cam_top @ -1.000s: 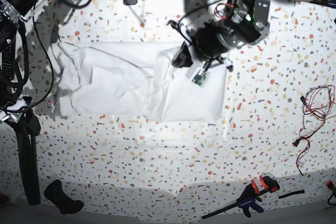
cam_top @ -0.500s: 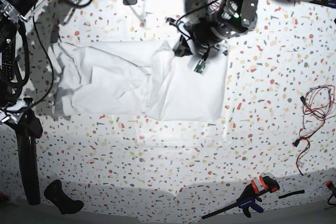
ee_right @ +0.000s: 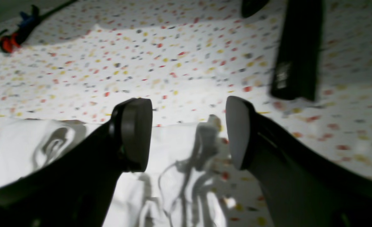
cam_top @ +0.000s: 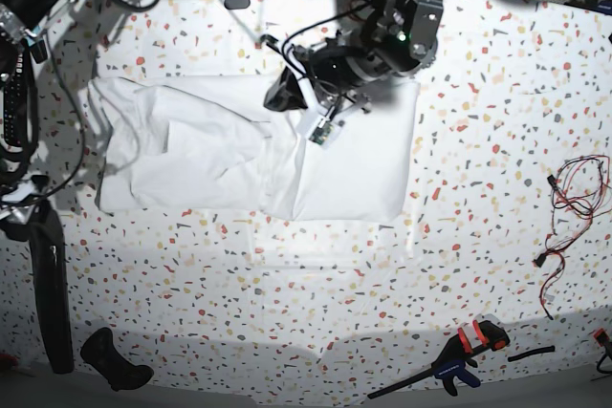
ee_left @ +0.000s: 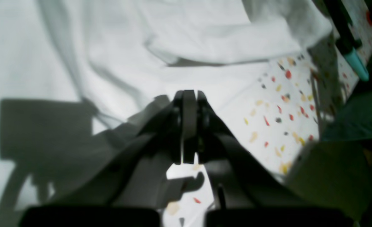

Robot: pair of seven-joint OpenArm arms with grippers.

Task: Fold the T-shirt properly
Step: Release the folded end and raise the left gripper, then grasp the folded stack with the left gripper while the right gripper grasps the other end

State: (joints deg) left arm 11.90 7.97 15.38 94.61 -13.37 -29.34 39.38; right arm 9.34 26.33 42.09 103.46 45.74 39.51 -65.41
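T-shirt (cam_top: 249, 155) top edge hidden under left claw (ee_left: 189, 94), pressed together; right claw (ee_right: 187, 132) spread.

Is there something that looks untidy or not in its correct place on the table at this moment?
Yes. The T-shirt is only partly folded: its right part lies flat, but the left part is wrinkled, with uneven edges. A loose bundle of red wires lies near the table's right edge, and a clamp lies at the front.

No text can be read anywhere (the black bar (ee_right: 296, 50) bears only a blurred pale mark).
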